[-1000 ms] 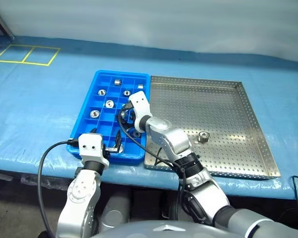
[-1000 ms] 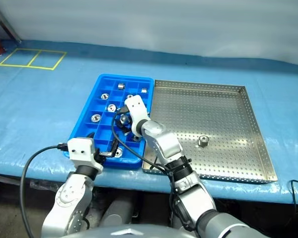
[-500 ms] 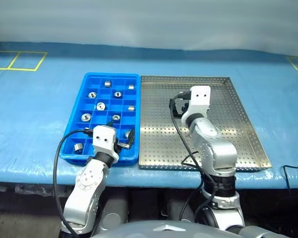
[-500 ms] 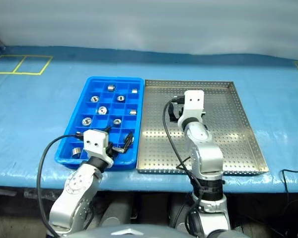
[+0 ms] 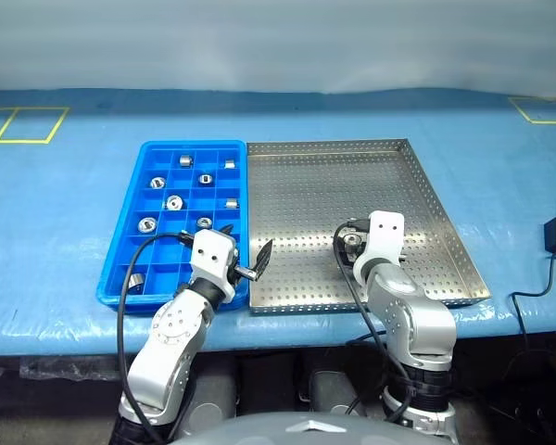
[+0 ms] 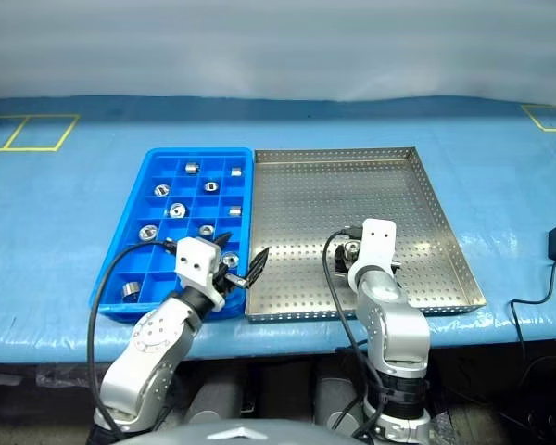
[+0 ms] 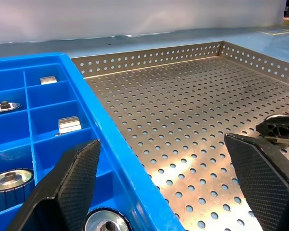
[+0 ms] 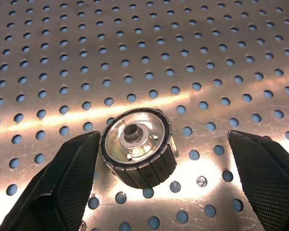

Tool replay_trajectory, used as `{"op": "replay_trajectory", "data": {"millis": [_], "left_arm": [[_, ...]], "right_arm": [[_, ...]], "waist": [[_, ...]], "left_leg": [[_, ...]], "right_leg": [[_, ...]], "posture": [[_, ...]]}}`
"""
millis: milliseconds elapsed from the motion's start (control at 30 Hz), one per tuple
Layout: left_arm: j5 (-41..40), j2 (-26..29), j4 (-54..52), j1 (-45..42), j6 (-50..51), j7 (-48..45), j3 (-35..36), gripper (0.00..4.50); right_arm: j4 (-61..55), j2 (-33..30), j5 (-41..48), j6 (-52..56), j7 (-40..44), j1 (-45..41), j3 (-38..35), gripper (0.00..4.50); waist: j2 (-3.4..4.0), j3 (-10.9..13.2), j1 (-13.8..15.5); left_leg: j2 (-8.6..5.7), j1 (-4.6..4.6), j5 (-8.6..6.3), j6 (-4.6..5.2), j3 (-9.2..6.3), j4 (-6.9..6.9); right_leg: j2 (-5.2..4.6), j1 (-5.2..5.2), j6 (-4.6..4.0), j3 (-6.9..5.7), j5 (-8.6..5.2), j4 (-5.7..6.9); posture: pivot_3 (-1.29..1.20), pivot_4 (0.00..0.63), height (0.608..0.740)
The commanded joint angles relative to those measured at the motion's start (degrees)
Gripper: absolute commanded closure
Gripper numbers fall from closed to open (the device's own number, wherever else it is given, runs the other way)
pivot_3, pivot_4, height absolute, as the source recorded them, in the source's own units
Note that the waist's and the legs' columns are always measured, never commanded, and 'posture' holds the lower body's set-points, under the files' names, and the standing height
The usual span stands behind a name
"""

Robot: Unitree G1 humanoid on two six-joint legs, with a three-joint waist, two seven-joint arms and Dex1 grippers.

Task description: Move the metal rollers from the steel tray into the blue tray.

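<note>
Your right gripper point(image 8: 159, 183) has its two black fingers spread wide on either side of one roller point(image 8: 138, 147) on the floor of the steel tray point(image 5: 334, 185). The roller stands on end, ribbed rim around a shiny face with a central hole, and it sits hard up beside one finger point(image 8: 62, 187) – whether they touch you cannot tell – while the other finger is well apart from it. Nothing is clamped. From the head camera you see that gripper point(image 5: 349, 246) low over the near right part of the steel tray, with the roller just in front of the white wrist block.

Your left gripper point(image 7: 168, 183) is also spread wide and carries nothing. It straddles the blue tray's point(image 5: 120, 269) right wall: one finger point(image 7: 74, 180) is over the blue cells, the other over the perforated steel floor (the far corner of the steel rim shows beyond it). From above, you find it point(image 5: 241, 264) at the near right corner of the blue tray, pointing across toward the steel tray.

The blue tray lies just left of the steel tray, the two side by side and touching along their long edges. The metal rollers point(image 5: 173, 202) already in it sit one to a cell – some standing on end, a few lying on their sides. Both trays rest on the paler blue table cover point(image 5: 65, 204), which has yellow tape squares point(image 5: 23, 123) at its far corners
</note>
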Motion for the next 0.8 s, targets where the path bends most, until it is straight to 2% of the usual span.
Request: {"op": "replay_trajectory", "data": {"millis": [33, 233, 267, 367, 533, 800], "left_arm": [[-0.21, 0.19, -0.75, -0.54, -0.10, -0.36, -0.49, 0.00], [0.25, 0.07, -1.28, -0.24, 0.12, 0.32, -0.39, 0.00], [0.35, 0.06, -1.54, -0.05, 0.10, 0.54, -0.35, 0.00], [0.63, -0.04, -2.43, 0.56, -0.05, 1.36, 0.03, 0.00], [2.32, -1.31, -3.97, 2.41, -1.39, 5.34, 1.61, 0.00], [6.07, -3.58, -7.93, 8.08, -3.93, 12.33, 4.65, 0.00]], "right_arm": [[0.19, 0.54, -0.06, -1.88, 0.10, 0.33, 0.80, 0.66], [2.61, -0.20, -0.62, -4.55, 0.87, -0.06, 2.03, 2.62], [2.80, -0.46, -0.67, -4.85, 1.03, -0.47, 2.25, 2.79], [2.79, -1.27, -0.74, -5.70, 1.66, -2.78, 3.29, 2.79], [4.37, -2.39, 0.07, -9.08, 6.17, -11.29, 8.56, 2.79], [12.10, -1.03, 2.80, -15.10, 17.03, -20.52, 19.18, 2.79]], "waist": [[0.00, 0.00, -0.07], [-0.02, -0.01, -0.09], [-0.02, -0.01, -0.02], [-0.02, -0.01, 0.06], [-0.02, 0.01, 0.41], [-0.05, 0.02, 4.06]], "left_leg": [[0.00, -0.01, 0.00, 0.00, 0.00, -0.01], [0.01, 0.03, 0.00, 0.00, 0.00, -0.01], [0.01, 0.03, 0.00, 0.00, -0.01, -0.01], [0.00, 0.02, 0.00, 0.00, 0.00, 0.00], [0.02, 0.02, 0.00, 0.01, 0.02, -0.02], [0.05, 0.01, 0.00, 0.00, -0.12, -0.19]], "right_leg": [[0.00, -0.01, 0.00, 0.00, 0.00, -0.01], [0.02, 0.02, 0.00, 0.00, 0.00, 0.00], [0.02, 0.03, 0.00, 0.00, 0.00, 0.00], [0.01, 0.03, 0.00, 0.01, 0.00, 0.00], [0.06, -0.03, 0.01, 0.03, 0.01, 0.04], [0.18, -0.02, 0.01, -0.01, 0.01, 0.01]], "posture": [[0.05, 0.150, 0.740], [0.08, 0.150, 0.740], [0.10, 0.150, 0.740], [0.12, 0.150, 0.740], [0.20, 0.150, 0.740], [0.37, 0.150, 0.740]]}}
